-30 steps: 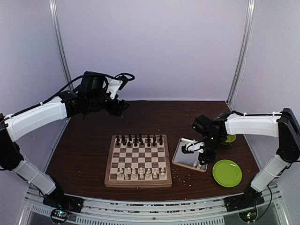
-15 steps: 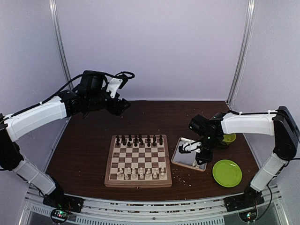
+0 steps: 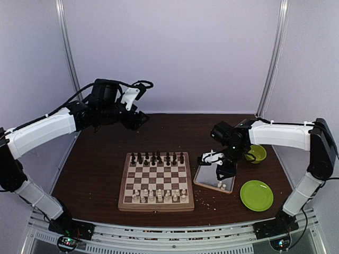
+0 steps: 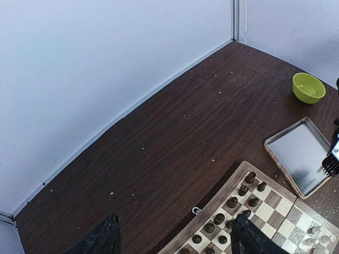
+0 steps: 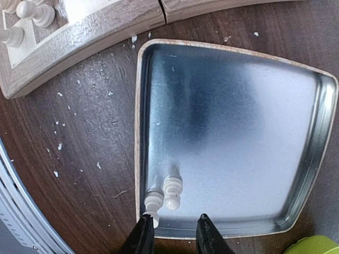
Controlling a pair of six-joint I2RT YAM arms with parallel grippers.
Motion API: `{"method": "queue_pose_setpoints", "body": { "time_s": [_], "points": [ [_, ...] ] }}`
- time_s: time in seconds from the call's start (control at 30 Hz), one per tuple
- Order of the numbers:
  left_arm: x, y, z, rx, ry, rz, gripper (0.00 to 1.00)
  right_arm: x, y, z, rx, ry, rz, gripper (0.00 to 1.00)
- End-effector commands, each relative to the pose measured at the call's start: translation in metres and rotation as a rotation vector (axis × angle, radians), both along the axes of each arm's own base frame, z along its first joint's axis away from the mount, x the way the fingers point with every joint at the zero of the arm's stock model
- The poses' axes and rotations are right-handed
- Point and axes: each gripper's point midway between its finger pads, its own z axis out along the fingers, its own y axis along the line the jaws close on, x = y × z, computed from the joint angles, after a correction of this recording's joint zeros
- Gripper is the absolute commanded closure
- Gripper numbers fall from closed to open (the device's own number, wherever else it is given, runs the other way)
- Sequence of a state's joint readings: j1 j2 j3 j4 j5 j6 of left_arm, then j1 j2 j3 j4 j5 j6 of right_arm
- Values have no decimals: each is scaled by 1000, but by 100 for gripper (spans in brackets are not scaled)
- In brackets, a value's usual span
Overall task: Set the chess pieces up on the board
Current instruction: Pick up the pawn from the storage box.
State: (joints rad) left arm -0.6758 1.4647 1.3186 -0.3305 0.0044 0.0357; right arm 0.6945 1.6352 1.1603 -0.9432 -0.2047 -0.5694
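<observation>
Two cream chess pieces [image 5: 172, 191] stand side by side, close to touching, in the near corner of the metal tray [image 5: 139, 132]. The other cream ones I can see are on the board [image 3: 156, 207], along its near rows, with the dark pieces [image 3: 157, 157] along its far side.

My right gripper [image 5: 172, 221] is raised over the tray. In the wrist view its fingers are set narrow with nothing between them, and one is lined up almost over the piece nearer the rim. I judge the step in hand to be fetching one of these two. To do it well I would come straight down on a single piece with a finger on either side of its stem. I would keep clear of its neighbour and of the tray rim just beside it, since either could tip the piece or block the closing. I would then lift fully before crossing the board's rim.

My left gripper [image 4: 174, 227] is wide and empty, high over the far left of the worktop [image 3: 100, 159], well apart from all this.

I can tell the piece farther from the rim is a pawn, since I see its small round head, but I can't tell which figure the one nearer the rim is. From above the near rows blur together, so I can't count the cream pieces or pick out the empty squares. The wrist view cuts my fingers off at the bottom edge.
</observation>
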Motion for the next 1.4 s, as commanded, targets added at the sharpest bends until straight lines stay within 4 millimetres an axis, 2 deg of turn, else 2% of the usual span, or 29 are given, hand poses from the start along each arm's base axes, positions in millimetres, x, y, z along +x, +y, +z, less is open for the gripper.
{"method": "queue_pose_setpoints", "body": {
  "time_s": [0.0, 0.6, 0.87, 1.2, 1.37],
  "points": [
    [1, -8, 14, -22, -30, -27, 27, 0, 4, -15, -21, 48, -9, 72],
    [-2, -12, 12, -13, -25, -47, 28, 1, -9, -46, -119, 95, -47, 79],
    [-3, -13, 11, -10, -22, -53, 28, 3, -4, -38, -23, 178, -87, 96],
    [-5, -19, 6, -2, -8, -74, 28, 8, -1, -35, 180, 446, -189, 97],
    [-6, -20, 7, 0, -6, -80, 29, 19, -2, -19, 214, 414, -220, 98]
  ]
}}
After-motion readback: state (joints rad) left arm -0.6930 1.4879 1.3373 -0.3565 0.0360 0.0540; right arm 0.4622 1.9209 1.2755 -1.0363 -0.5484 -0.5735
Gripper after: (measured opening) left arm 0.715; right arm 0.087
